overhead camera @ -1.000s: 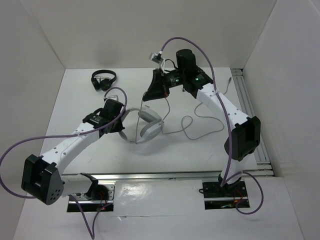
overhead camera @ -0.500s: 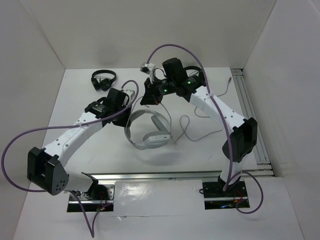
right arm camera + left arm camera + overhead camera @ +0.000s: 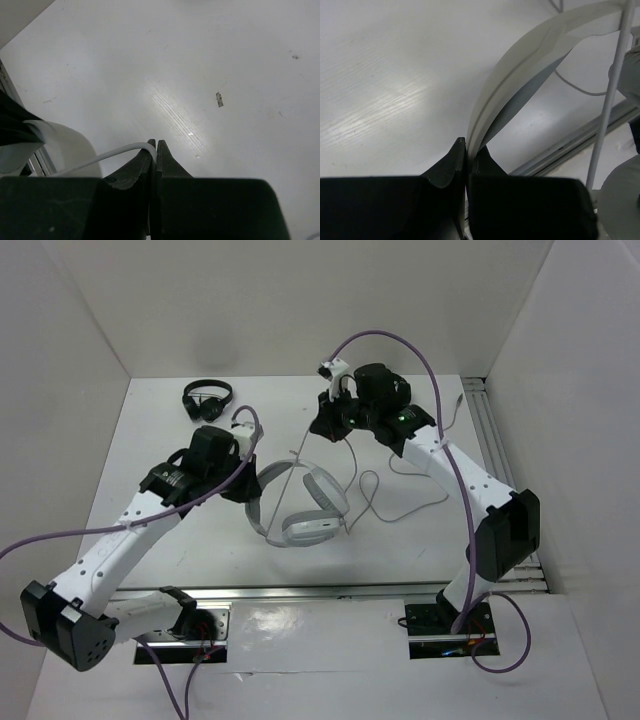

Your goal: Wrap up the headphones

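2 grips: left pincer (image 3: 466, 146) headphones (image 3: 520, 75), right pincer (image 3: 156, 145) cable (image 3: 110, 154).

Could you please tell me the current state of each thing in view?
headphones: held by the headband.
cable: one stretch taut, the rest loose on the table.
left gripper: fingers shut on the headband.
right gripper: fingers shut on the cable.
black headphones: lying at the far left, untouched.
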{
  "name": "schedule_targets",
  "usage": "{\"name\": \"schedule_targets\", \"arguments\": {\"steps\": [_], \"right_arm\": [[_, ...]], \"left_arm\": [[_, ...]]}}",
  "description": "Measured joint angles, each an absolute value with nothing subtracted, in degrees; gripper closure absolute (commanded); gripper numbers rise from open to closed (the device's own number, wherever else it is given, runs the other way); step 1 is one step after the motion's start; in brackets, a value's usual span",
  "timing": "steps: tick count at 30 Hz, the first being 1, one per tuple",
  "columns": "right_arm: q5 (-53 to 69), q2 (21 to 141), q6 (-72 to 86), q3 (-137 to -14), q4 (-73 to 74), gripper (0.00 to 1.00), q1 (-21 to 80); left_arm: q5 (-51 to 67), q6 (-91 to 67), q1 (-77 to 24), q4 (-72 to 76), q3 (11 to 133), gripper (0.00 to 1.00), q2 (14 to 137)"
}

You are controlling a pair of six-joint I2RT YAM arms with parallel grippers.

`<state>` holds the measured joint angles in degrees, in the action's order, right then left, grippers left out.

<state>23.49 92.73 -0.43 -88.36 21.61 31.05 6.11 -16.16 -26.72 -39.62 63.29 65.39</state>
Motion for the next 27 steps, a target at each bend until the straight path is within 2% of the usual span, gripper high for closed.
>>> {"name": "schedule_targets", "arguments": {"steps": [7, 13, 19, 23, 27], "right_arm": [[24.88, 92.79, -0.27, -83.77, 17.96, 1.0, 31.31], [31.7, 92.73, 0.73, -79.79, 10.17, 1.0, 31.24], [41.56, 92.75, 7.86, -72.29, -5.52, 1.0, 31.33], [39.09, 91.74, 12.53, -66.13, -16.88, 1.0, 31.46], [33.19, 90.19, 14.83, -62.19, -20.49, 1.0, 30.89]], "left_arm": [[9.06, -14.94, -27.77, -42.5, 67.26, 1.0, 63.37], [4.27, -16.03, -27.94, -46.81, 73.06, 1.0, 62.04], [-3.31, -18.31, -28.51, -53.93, 82.15, 1.0, 62.65], [-7.9, -18.41, -28.82, -59.55, 87.9, 1.0, 66.22], [-10.94, -18.55, -28.84, -62.54, 88.25, 1.0, 67.64]]}}
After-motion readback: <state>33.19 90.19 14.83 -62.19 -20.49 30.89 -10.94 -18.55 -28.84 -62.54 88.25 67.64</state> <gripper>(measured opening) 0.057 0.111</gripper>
